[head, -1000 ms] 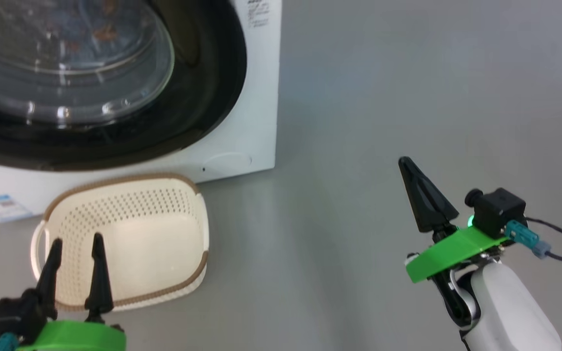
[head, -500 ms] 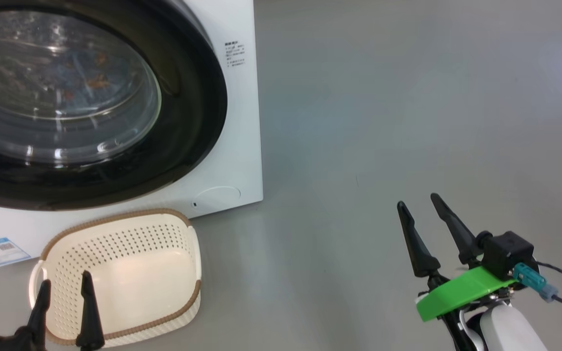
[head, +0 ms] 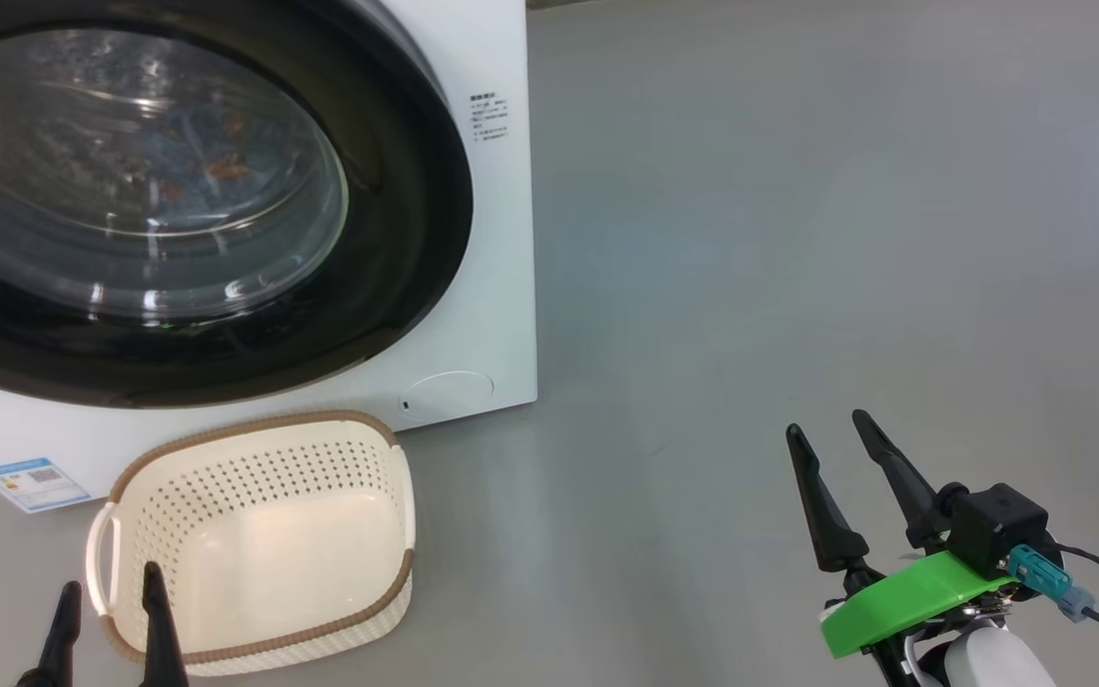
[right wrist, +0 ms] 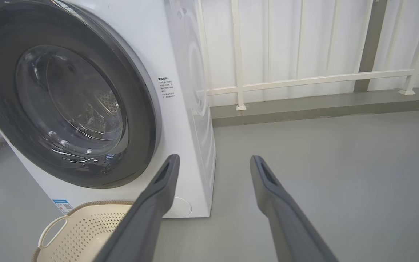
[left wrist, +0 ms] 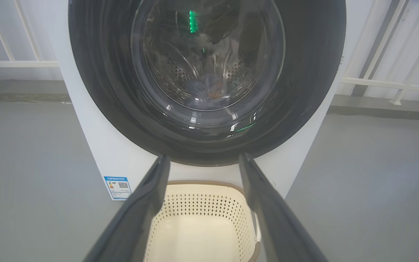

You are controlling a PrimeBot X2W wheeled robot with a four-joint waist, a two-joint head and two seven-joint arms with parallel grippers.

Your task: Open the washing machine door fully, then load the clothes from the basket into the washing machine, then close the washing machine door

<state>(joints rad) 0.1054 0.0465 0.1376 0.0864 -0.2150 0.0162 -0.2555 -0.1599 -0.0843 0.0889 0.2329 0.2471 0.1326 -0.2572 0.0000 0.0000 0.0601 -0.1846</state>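
Washing machine: white, at the robot's front left, its front facing the robot.
Washing machine door: round, black-rimmed, shut flat, glass sunk inward toward the drum.
Basket: on the floor just before the machine, under the door, opening upward, long axis along the machine's front.
Left gripper: fingers wide apart, holding nothing, pointing over the basket's near rim.
Right gripper: fingers wide apart, holding nothing, above floor well right of the machine.
Clothes: blue-orange patch behind the door glass.

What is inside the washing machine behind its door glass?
Behind the shut washing machine door, blue clothes with orange-brown print lie low in the perforated drum. Reflections hide how many there are.
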